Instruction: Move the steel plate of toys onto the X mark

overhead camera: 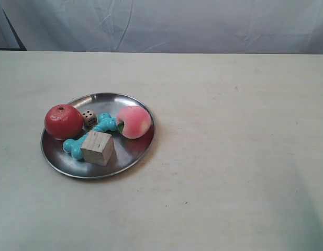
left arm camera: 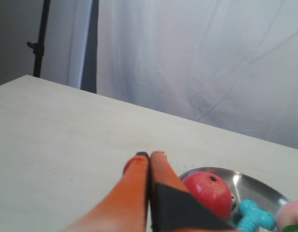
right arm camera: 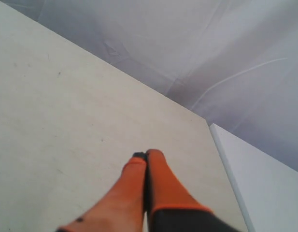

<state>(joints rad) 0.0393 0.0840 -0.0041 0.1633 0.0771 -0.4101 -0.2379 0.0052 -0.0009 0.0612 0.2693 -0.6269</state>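
Note:
The steel plate (overhead camera: 131,152) lies on the table at the exterior view's left. It holds the red ball-like fruit (overhead camera: 63,121), the pink peach (overhead camera: 134,122), the turquoise dumbbell piece (overhead camera: 75,147), the wooden cube (overhead camera: 98,147) and the white die (overhead camera: 89,117). No gripper shows in the exterior view. My left gripper (left arm camera: 149,155) is shut and empty, high above the table, away from the plate and the red fruit (left arm camera: 209,192). My right gripper (right arm camera: 146,154) is shut and empty over bare table. I cannot find the X mark in any view.
The pale table (overhead camera: 240,157) stretches wide to the exterior view's right of the plate. A white curtain (overhead camera: 177,23) hangs behind the far edge. In the right wrist view the table's edge (right arm camera: 225,164) runs close to the fingers. A black stand (left arm camera: 41,43) is beyond the table.

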